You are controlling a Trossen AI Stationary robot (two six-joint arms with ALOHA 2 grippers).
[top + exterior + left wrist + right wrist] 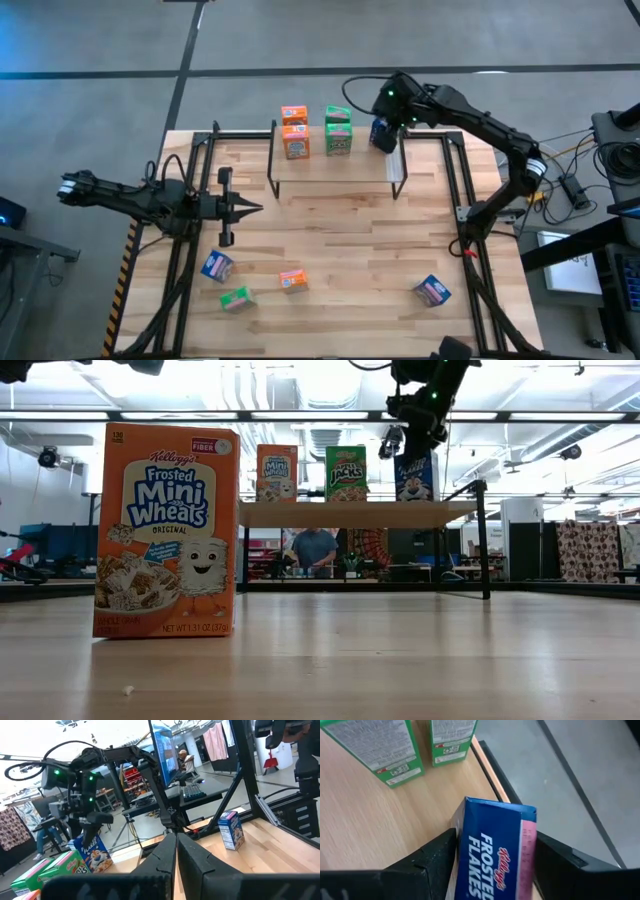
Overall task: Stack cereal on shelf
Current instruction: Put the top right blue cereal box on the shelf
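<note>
Blue Frosted Flakes box (495,847) is sitting clamped between your right gripper's (384,133) fingers, at the shelf's (340,166) far right end beside two green boxes (338,130) and two orange ones (294,131). Only the low view is showing a Frosted Mini-Wheats box (166,530) up close. Your left gripper (246,208) is waiting over the table, fingers pressed together.
</note>
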